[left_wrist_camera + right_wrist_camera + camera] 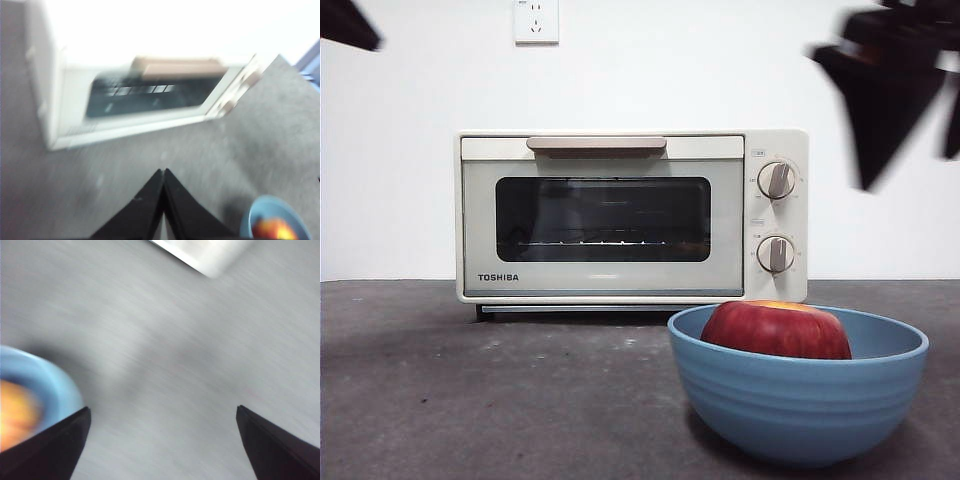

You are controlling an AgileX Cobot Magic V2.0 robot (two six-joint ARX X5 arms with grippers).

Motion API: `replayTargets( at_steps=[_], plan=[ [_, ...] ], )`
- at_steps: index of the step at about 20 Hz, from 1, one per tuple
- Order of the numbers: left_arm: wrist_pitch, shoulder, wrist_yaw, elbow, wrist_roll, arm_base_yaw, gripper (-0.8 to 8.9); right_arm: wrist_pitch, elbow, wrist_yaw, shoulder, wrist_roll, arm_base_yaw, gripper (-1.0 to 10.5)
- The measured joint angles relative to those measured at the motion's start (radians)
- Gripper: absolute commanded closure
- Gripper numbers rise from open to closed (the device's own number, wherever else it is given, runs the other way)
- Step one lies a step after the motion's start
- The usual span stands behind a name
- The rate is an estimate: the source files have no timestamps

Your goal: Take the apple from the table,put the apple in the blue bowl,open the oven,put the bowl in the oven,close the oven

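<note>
- blue bowl (pixel 798 400) up close at 5 o'clock on the table (pixel 470 400), apple (pixel 776 330) sitting inside
- oven (pixel 630 215) behind, door shut
- bowl probably rigid, smooth, bit heavy; best grabbed by rim
- right gripper (pixel 162 440) spread wide, empty, raised beside bowl
- left gripper (pixel 163 200) pinched together, holding nothing

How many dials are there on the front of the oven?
2. Both sit on the oven's right panel, beside the shut door: the upper dial near the top, the lower dial directly below it. None seems hidden.
</note>
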Motion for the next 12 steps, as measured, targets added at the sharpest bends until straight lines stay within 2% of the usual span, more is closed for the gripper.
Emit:
replayTargets(
  at_steps=[3, 5, 8, 12],
  plan=[
    [0.119, 0.159, -0.004, 0.077, -0.008, -0.043, 8.06, -0.087, 0.000, 0.004, -0.004, 0.002, -0.062, 4.8],
    [0.166, 0.275, -0.008, 0.147, -0.008, -0.065, 8.06, -0.116, 0.000, -0.046, -0.004, 0.004, -0.097, 4.8],
    [0.176, 0.449, -0.009, 0.270, -0.007, -0.085, 8.06, -0.126, 0.000, -0.143, -0.004, 0.006, -0.135, 4.8],
    [0.177, 0.630, -0.013, 0.416, 0.004, -0.106, 8.06, -0.133, 0.000, -0.154, -0.004, 0.008, -0.148, 4.8]
  ],
)
